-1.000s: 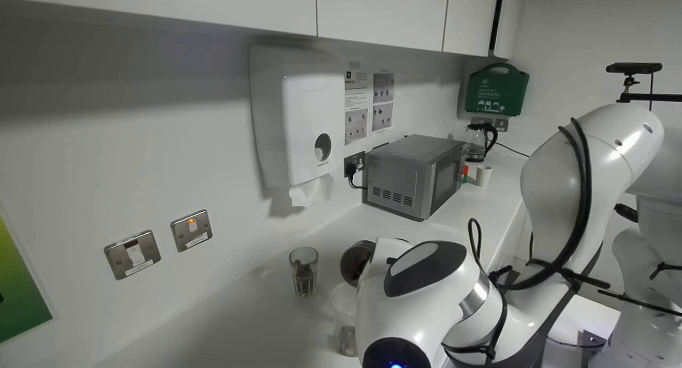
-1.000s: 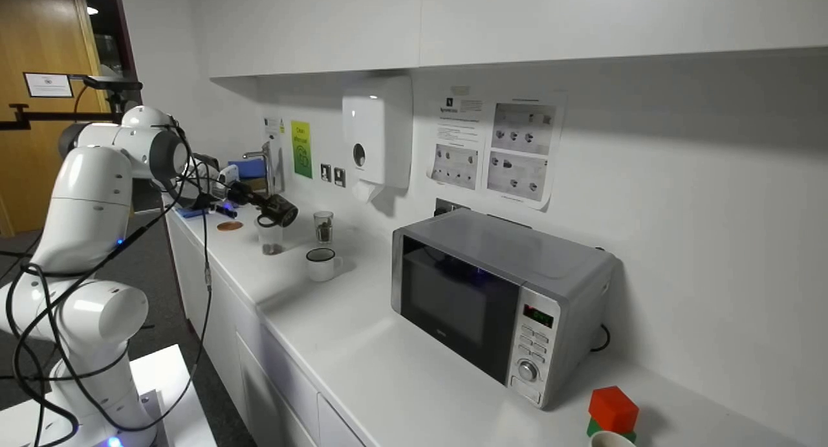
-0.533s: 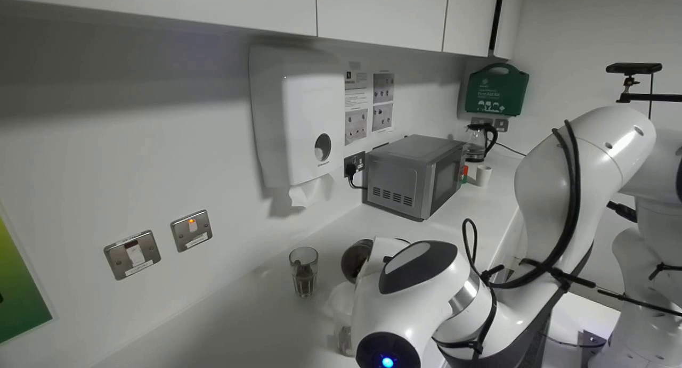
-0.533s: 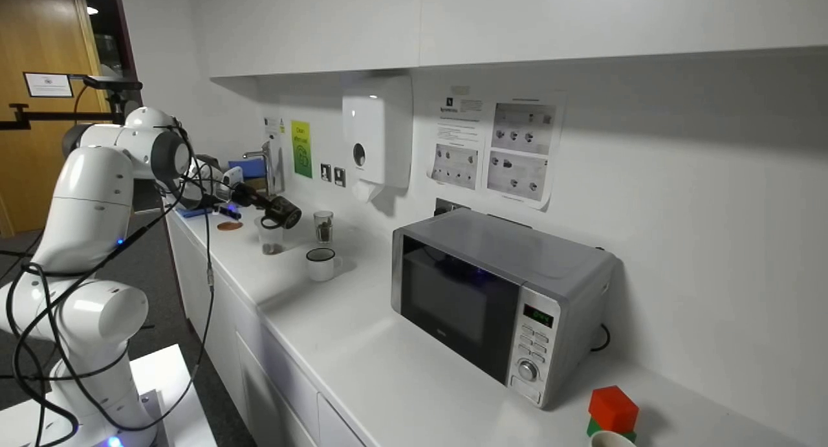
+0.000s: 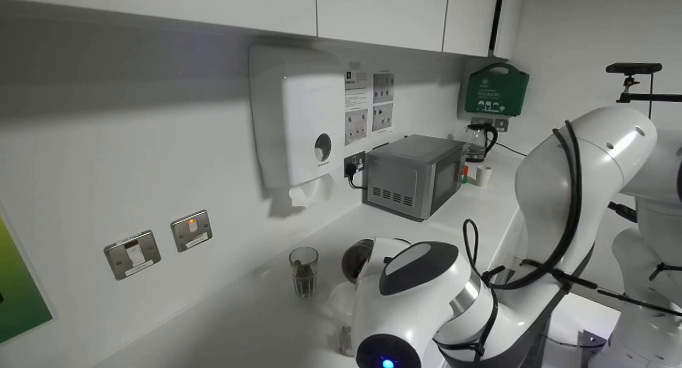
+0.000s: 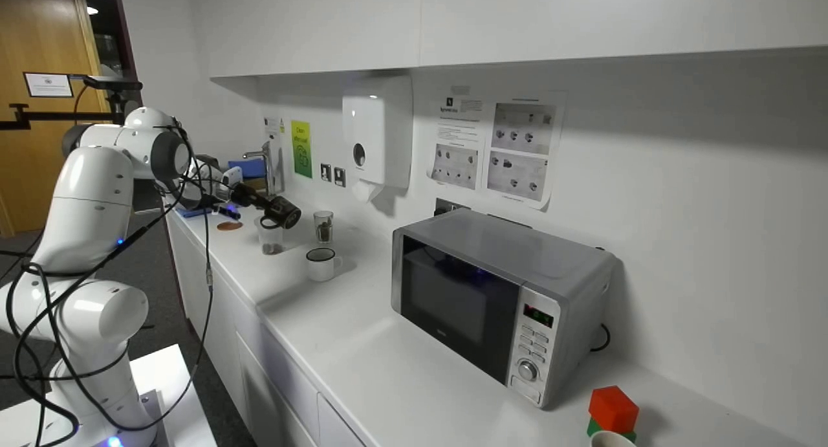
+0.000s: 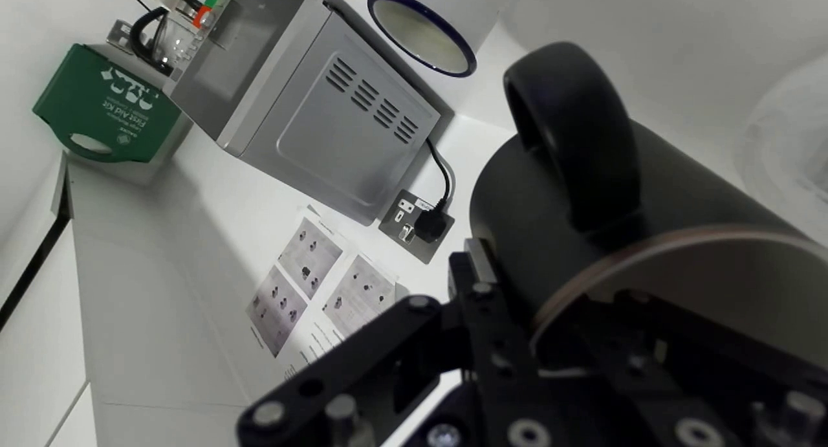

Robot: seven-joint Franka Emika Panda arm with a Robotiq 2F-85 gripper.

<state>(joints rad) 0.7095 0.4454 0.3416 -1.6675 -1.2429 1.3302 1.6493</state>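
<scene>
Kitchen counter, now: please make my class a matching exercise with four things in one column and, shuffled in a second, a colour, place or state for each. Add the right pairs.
Things:
1. dark mug
2. first aid kit
3. red block
4. microwave

Descriptions:
A. silver-grey and box-shaped
B. just above a green block
C. tilted, held by the gripper
D. green, with white lettering

Right pairs: 1-C, 2-D, 3-B, 4-A
</scene>
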